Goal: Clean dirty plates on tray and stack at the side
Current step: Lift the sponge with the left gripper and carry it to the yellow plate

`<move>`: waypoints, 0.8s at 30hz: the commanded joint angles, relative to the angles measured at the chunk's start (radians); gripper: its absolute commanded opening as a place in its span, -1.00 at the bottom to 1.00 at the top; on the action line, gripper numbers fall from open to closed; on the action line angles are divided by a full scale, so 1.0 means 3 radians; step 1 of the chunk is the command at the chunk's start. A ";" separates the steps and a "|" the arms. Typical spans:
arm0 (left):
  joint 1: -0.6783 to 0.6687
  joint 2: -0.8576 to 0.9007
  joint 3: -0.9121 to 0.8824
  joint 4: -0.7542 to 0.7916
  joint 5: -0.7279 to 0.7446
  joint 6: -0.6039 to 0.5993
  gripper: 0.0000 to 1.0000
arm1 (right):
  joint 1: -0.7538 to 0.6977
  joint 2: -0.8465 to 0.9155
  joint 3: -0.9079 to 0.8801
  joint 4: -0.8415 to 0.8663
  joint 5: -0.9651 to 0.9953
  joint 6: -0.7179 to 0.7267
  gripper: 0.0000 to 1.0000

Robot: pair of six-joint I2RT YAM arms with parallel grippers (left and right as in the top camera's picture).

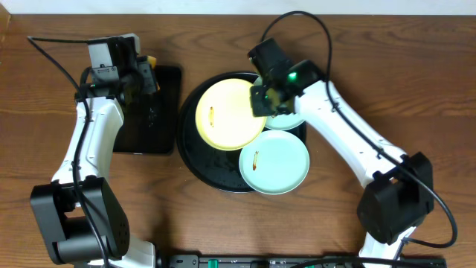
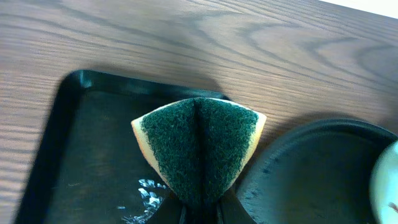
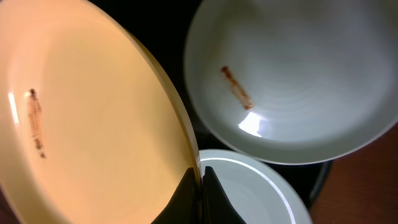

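Note:
A pale yellow plate (image 1: 230, 113) with a brown streak is held up above the round black tray (image 1: 195, 152). My right gripper (image 1: 262, 100) is shut on its right rim; in the right wrist view the fingers (image 3: 186, 198) pinch the yellow plate (image 3: 93, 112) at its edge. One mint-green plate (image 1: 274, 165) with an orange-brown streak sits at the tray's front right. Another mint-green plate (image 1: 291, 121) lies partly under my right gripper. My left gripper (image 1: 146, 74) hovers over the rectangular tray, shut on a folded sponge (image 2: 199, 146) whose green scouring side faces the left wrist camera.
A smaller rectangular black tray (image 1: 149, 123) with a wet patch lies left of the round tray. Bare wooden table (image 1: 372, 67) surrounds both. In the left wrist view the round tray's rim (image 2: 273, 158) sits just right of the sponge.

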State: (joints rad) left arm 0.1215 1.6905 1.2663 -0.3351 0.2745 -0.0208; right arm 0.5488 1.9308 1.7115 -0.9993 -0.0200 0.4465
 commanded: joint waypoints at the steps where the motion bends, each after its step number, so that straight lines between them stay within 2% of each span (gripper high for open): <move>1: 0.0009 -0.0092 0.0037 -0.0043 0.0371 0.0069 -0.85 | -0.0094 0.0037 -0.0015 -0.0010 -0.0151 -0.0123 -0.98; 4: 0.0009 -0.0092 0.0037 -0.0102 0.0458 0.0072 -0.85 | -0.0112 0.0037 -0.0015 -0.0031 -0.0150 -0.0149 -0.98; 7: 0.0028 -0.0090 0.0037 -0.0125 0.0081 -0.0066 -0.85 | -0.0111 0.0037 -0.0015 -0.0047 -0.0150 -0.0135 -0.98; 11: 0.0043 -0.0093 0.0037 -0.0178 -0.0156 -0.0257 -0.85 | -0.0111 0.0037 -0.0015 -0.0064 -0.0148 -0.0107 -0.98; 16: 0.0043 -0.0093 0.0037 -0.0281 -0.0843 -0.0375 -0.85 | -0.0111 0.0038 -0.0015 -0.0086 -0.0140 -0.0076 -0.98; 24: 0.0042 -0.0066 0.0010 -0.0374 -0.0868 -0.0282 -0.84 | -0.0111 0.0038 -0.0017 -0.0112 -0.0112 -0.0045 -0.98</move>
State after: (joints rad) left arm 0.1291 1.6905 1.2663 -0.4469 0.0498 -0.1154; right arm 0.5144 1.9308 1.7115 -1.0298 -0.0528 0.4248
